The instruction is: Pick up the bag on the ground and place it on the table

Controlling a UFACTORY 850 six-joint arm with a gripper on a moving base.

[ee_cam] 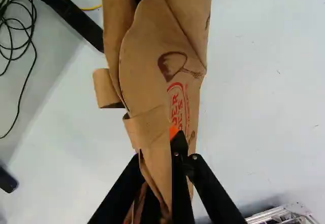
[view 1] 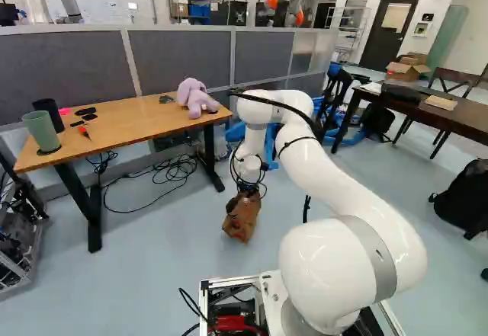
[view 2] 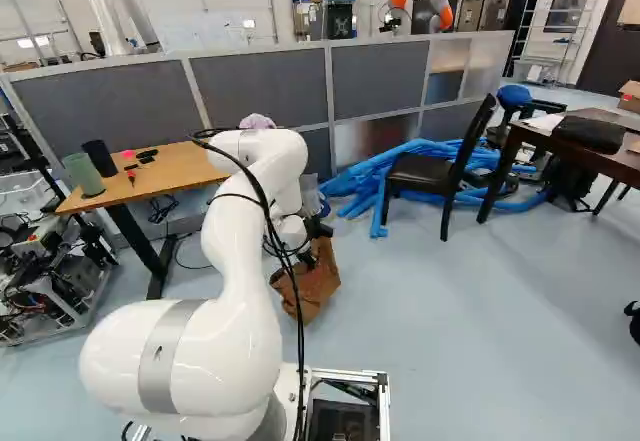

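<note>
Pale blue floor (view 1: 160,275) runs up to a grey partition (view 1: 179,58), with the wooden worktop (view 1: 130,132) standing before it at the left of the left base view and a darker worktop (view 1: 465,123) off at that view's right. The brown paper bag (view 1: 242,218) hangs from the claw (ee_cam: 160,145), which is pinched narrow on a creased fold of its paper; whether the base of the bag touches the floor I cannot tell. The step in hand looks to be the lift, and the wooden worktop, being nearer, seems the likelier goal. Raise the bag straight up and smoothly, since the grip takes only thin paper near one edge and a jerk could tear it or let it slip. The bag reaches well out past the fingers, so judge height by its far end, not by the claw, and clear the worktop's edge before swinging across. Aim between the purple plush toy (view 1: 196,97) and the green cup (view 1: 43,132), keeping the bag from brushing either. Lower until its weight is borne, check that it sits steady, then part the fingers gently and back away along their own line so the fold doesn't snag.
</note>
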